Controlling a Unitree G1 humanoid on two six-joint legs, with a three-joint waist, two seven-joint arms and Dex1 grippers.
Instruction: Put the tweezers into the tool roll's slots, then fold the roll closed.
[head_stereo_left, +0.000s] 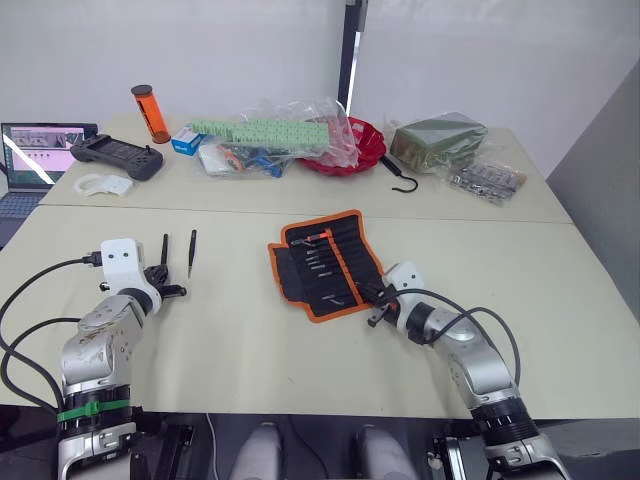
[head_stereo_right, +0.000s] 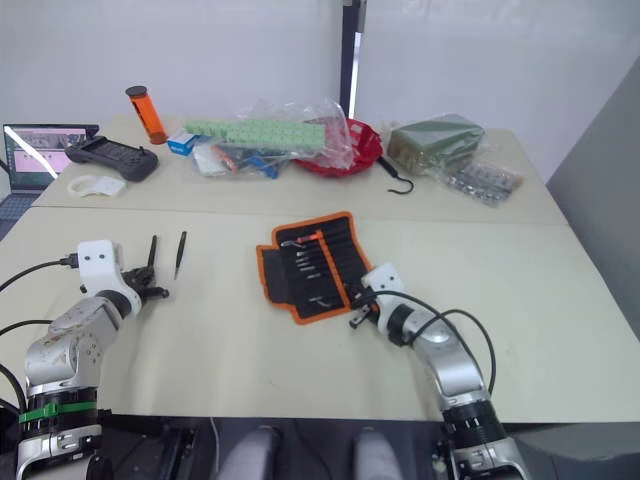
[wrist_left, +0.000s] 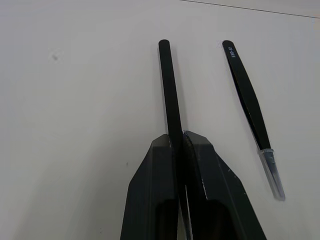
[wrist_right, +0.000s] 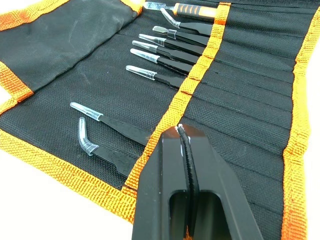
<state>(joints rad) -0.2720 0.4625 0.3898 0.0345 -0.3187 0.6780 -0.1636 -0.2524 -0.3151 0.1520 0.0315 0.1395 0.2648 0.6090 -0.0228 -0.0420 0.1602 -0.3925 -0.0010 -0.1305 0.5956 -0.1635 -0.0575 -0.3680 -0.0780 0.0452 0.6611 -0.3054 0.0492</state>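
The tool roll (head_stereo_left: 325, 262) lies open and flat at the table's middle, black with orange trim. Several tweezers (wrist_right: 160, 79) sit in its slots (wrist_right: 250, 100), clear-capped tips poking out over the orange strip. My right gripper (head_stereo_left: 378, 305) is shut at the roll's near right edge, its fingertips (wrist_right: 172, 137) just over the orange strip. On the left, my left gripper (wrist_left: 177, 137) is shut on one black tweezers (wrist_left: 167, 85) lying on the table. A second loose tweezers (wrist_left: 247, 100) lies beside it, apart from the fingers.
Along the far side stand an orange cylinder (head_stereo_left: 150, 112), a black controller (head_stereo_left: 115, 155), a laptop (head_stereo_left: 35, 150), plastic bags (head_stereo_left: 265, 140), a red bowl (head_stereo_left: 350, 150), a black hook (head_stereo_left: 403, 180) and a green pack (head_stereo_left: 437, 140).
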